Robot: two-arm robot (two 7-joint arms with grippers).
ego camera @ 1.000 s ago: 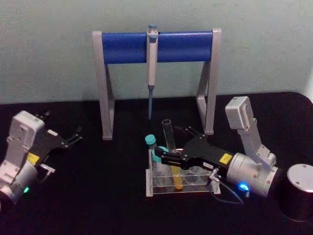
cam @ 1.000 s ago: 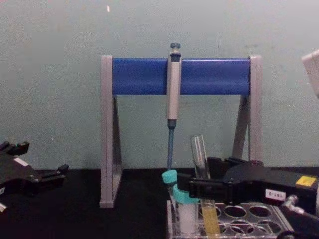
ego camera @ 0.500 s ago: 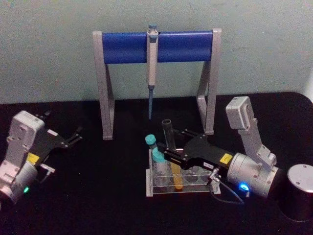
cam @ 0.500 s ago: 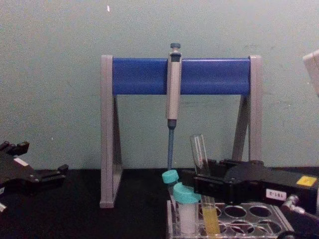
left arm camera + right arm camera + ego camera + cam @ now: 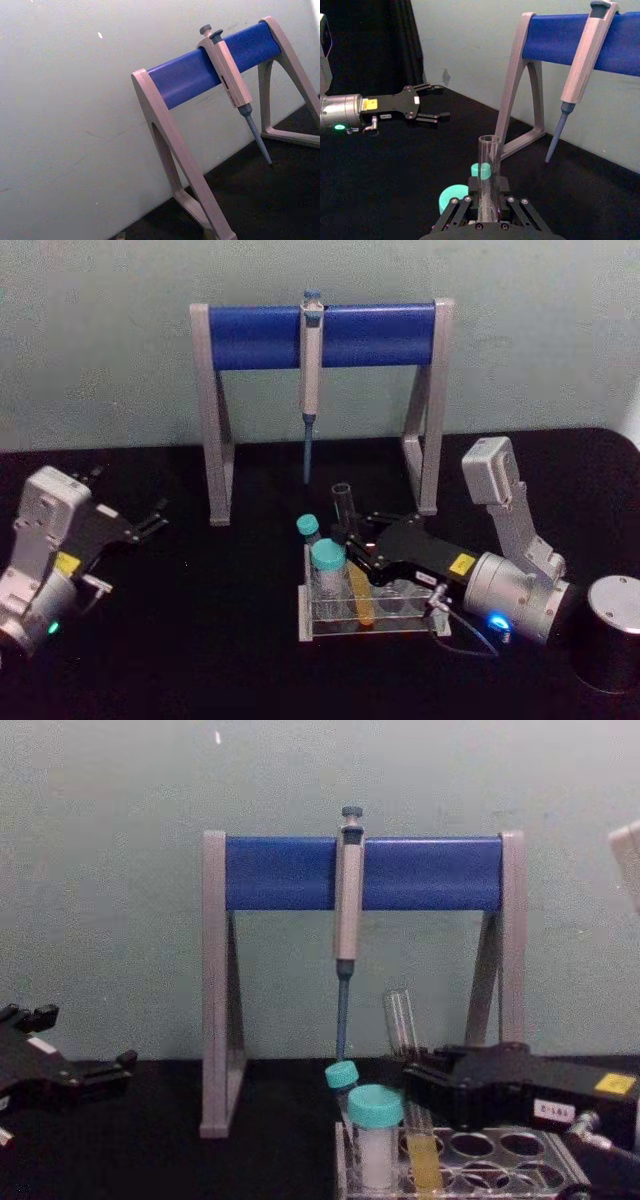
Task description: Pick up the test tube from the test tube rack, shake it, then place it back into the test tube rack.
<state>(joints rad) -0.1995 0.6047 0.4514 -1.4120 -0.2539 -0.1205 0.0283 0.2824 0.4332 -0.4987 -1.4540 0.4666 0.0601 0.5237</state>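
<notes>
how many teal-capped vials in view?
2. Both at the left end of the rack: the front vial, and the rear vial just behind it, beside the test tube. The right tool covers part of the rack, so another could be hidden.

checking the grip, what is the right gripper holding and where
The right gripper pinches the test tube at mid-length, above the yellow liquid; its foot sits in the test tube rack.

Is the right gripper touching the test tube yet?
Yes. The right wrist view shows the test tube standing at the tip of the right gripper, with the fingers nearly closed around it.
</notes>
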